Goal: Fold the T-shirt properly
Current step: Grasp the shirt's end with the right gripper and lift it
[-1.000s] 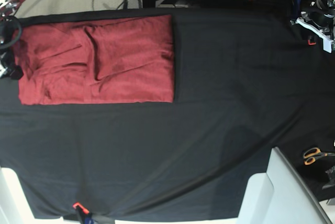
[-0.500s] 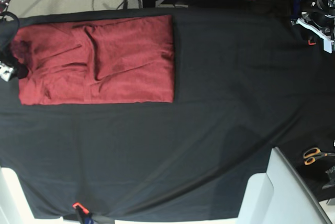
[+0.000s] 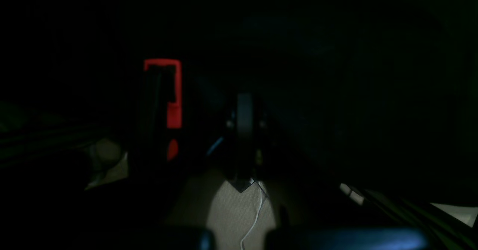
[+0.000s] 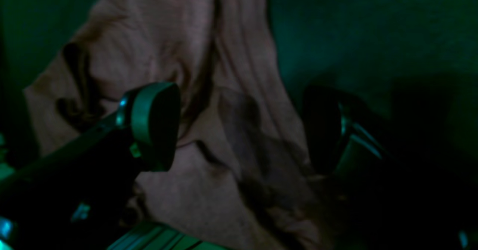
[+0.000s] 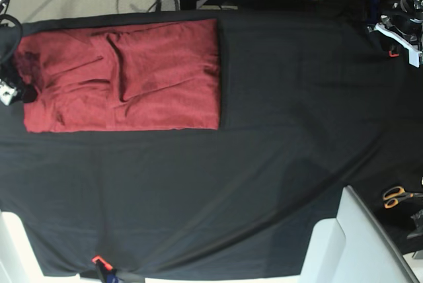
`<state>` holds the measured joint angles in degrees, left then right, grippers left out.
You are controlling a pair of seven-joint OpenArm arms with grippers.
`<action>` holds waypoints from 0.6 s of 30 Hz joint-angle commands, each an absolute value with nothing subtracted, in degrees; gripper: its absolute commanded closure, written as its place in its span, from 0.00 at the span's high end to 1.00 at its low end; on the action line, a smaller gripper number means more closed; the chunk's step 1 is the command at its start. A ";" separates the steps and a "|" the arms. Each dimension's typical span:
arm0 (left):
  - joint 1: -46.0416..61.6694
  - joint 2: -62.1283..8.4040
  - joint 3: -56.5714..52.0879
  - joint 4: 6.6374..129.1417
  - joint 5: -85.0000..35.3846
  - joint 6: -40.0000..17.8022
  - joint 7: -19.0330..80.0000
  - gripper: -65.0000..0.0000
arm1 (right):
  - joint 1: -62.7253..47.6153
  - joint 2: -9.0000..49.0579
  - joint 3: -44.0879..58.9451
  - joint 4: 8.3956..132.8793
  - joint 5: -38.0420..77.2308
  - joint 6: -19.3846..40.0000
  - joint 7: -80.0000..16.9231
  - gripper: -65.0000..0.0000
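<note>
Black-draped bench [image 5: 277, 164]: T-shirt [image 5: 132, 78] lies folded at 10 o'clock, unshifted. Right tool [image 4: 239, 130], spread and empty, hovers over the shirt's left end; left tool pressed together, parked. Fold apparently unfinished.

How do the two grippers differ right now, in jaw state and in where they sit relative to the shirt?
The right gripper is open, hanging over the T-shirt at its left end in the base view; the left gripper is shut, parked at the far table edge, away from the shirt. Neither holds fabric.
</note>
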<state>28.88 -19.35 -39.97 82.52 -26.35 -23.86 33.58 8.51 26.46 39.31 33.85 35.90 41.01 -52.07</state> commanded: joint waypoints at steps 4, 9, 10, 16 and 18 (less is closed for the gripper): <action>29.14 -20.44 -40.31 83.30 -26.77 -23.78 32.48 0.00 | 7.87 25.71 38.02 33.36 32.57 40.00 -56.84 0.75; 29.14 -20.44 -40.31 83.30 -26.77 -23.78 32.57 0.00 | 6.73 25.71 30.90 33.54 32.92 40.00 -56.75 0.75; 29.14 -20.44 -40.31 83.30 -26.77 -23.78 32.57 0.00 | 6.73 25.63 29.93 33.54 32.92 40.00 -56.75 0.75; 29.14 -20.35 -40.31 83.30 -26.77 -23.78 32.57 0.00 | 4.70 23.60 28.53 37.05 33.01 40.00 -58.42 0.75; 29.14 -20.35 -40.31 83.30 -26.77 -23.78 32.57 0.00 | 3.21 22.64 28.53 40.31 33.01 40.00 -60.79 0.75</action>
<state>28.80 -19.22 -39.92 82.52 -26.35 -23.86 33.61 4.82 24.43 29.67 41.47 38.54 41.47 -53.34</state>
